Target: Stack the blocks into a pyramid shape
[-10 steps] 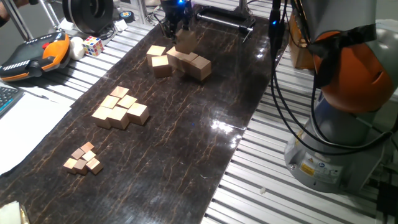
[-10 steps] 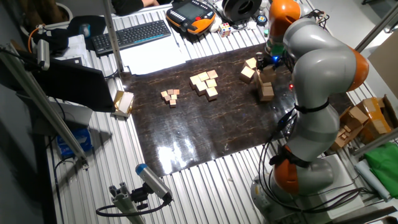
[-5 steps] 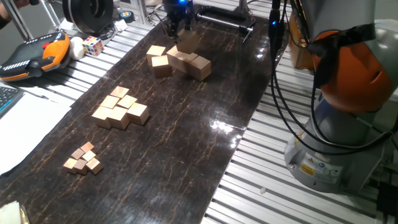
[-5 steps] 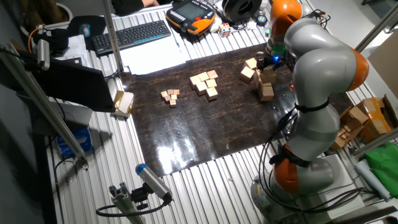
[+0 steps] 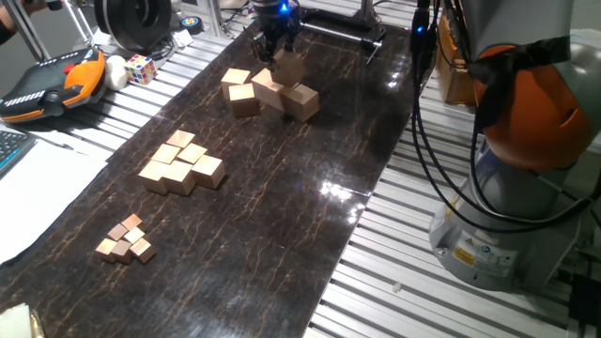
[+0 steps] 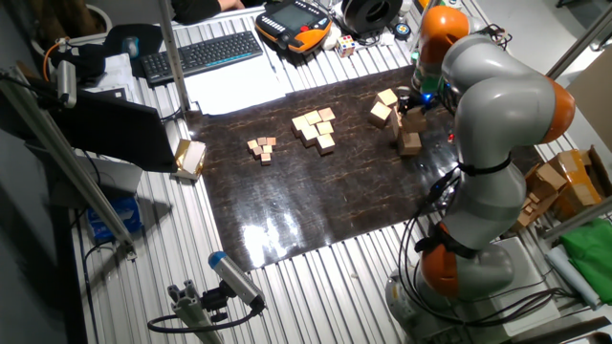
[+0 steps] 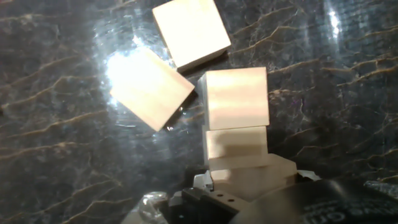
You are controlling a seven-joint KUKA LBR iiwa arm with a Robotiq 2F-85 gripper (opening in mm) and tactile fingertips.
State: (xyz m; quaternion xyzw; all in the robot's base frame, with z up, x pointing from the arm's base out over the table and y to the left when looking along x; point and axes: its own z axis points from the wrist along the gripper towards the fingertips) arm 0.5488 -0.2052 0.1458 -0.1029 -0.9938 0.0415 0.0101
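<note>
Right now the whole matter is how the cube in my hand [image 5: 279,45] sits over the pair below it. The blocks [image 5: 268,89] lie in three groups along the bench, one of them by my hand at the far end.

Reading the hand view from the left, first comes a skewed block [image 7: 151,87], turned out of square with the others. Next is a flat block [image 7: 191,31], further out and all but touching it. Right of both is the base pair [image 7: 236,98]: two cubes touching face to face, their long axis running straight away from my hand. Nearest of all, low in that view, is the held block [image 7: 249,177], in line with that axis.

I judge my hand to be clamped on the held block. The fingers are mostly hidden behind it, but in one fixed view it hangs clear above the pair, directly under my wrist. My arm reaches across the bench with the hand pointing straight down.

The coming move, as I see it, is a straight descent onto the seam of the base pair. I cannot tell whether I am centred on it.
</note>
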